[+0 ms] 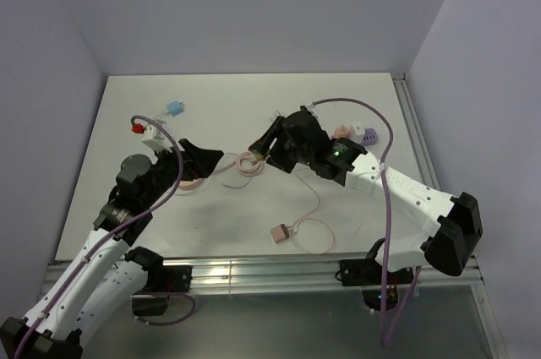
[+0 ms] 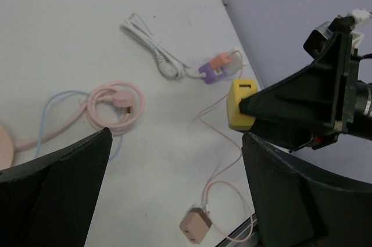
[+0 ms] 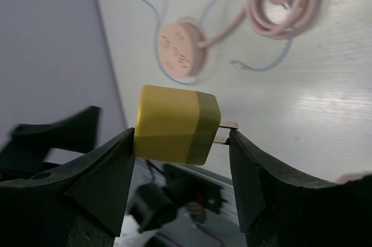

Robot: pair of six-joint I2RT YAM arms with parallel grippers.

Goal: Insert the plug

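My right gripper (image 1: 264,144) is shut on a yellow plug block (image 3: 177,124) and holds it above the table. The block's two metal prongs (image 3: 228,131) rest against one finger. The plug also shows in the left wrist view (image 2: 241,104), pinched by the right gripper's black fingers. A round pink socket (image 3: 182,48) with a thin cord lies on the table below, close to my left gripper (image 1: 210,160). The left gripper (image 2: 177,200) is open and empty, hovering over the table just left of the right gripper.
A coiled pink cable (image 1: 249,162) lies between the grippers. A pink adapter block (image 1: 281,233) on a thin looped cord lies near the front edge. A white cable with purple and orange plugs (image 2: 216,68) lies at the back right. A blue plug lies at the back left.
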